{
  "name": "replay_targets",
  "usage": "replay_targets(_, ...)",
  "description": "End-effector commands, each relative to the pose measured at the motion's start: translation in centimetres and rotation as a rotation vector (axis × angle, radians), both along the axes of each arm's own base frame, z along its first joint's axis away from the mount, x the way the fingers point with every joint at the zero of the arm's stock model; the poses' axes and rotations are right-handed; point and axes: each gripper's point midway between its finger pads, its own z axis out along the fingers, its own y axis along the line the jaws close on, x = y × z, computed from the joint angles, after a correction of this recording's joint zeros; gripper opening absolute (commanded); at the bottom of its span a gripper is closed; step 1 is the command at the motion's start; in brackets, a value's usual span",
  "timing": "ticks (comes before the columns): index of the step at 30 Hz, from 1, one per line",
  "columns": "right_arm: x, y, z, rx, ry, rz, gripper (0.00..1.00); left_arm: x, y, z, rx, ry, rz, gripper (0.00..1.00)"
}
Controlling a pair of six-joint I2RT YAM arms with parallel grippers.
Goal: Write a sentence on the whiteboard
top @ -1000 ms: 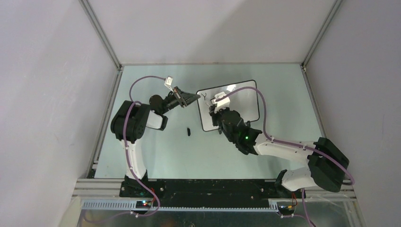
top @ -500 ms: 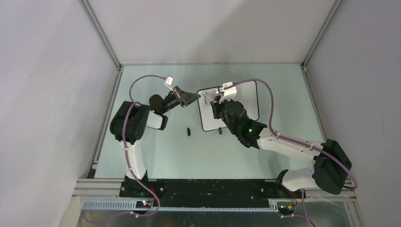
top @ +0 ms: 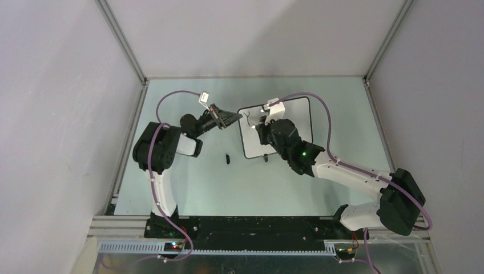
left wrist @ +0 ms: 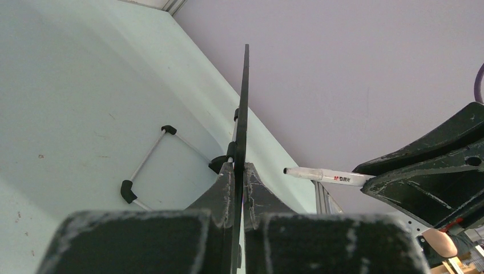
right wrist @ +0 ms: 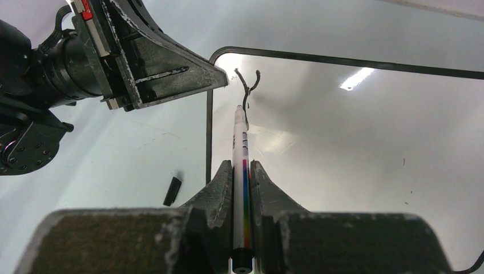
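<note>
The whiteboard (right wrist: 365, 148) sits at the far middle of the table (top: 188, 171), its left edge pinched in the fully closed left gripper (left wrist: 238, 171). The right gripper (right wrist: 241, 168), clamped tight on a white marker (right wrist: 240, 131), is just near of the sentence (right wrist: 246, 85): one Y-shaped stroke at the board's far-left corner, with the marker tip held off the board.

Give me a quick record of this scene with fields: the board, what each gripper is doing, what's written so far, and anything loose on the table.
board: whiteboard, thin black frame, mostly blank
left gripper: shut on the whiteboard's edge
right gripper: shut on a marker, tip held off the board
writing: one forked black stroke, like a Y, in the corner nearest the left gripper
loose item: small black piece on the table, possibly the marker's cap
</note>
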Motion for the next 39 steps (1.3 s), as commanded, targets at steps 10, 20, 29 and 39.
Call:
replay_targets(10, 1.3, -0.7, 1.6, -0.016, -0.034, -0.053, 0.00, -0.8, -0.2, 2.9, -0.026, -0.082, -0.012, 0.00)
replay_targets(20, 1.5, -2.6, 2.0, -0.033, -0.056, -0.162, 0.00, -0.8, -0.2, 2.9, -0.023, -0.085, -0.013, 0.00)
replay_targets(29, 0.4, -0.5, 2.5, -0.003, -0.058, -0.026, 0.00, -0.5, -0.4, 2.1, -0.001, -0.085, -0.025, 0.00)
replay_targets(39, -0.1, -0.7, 3.6, -0.033, 0.005, 0.017, 0.00, 0.2, -0.6, 1.0, 0.024, -0.066, -0.023, 0.00)
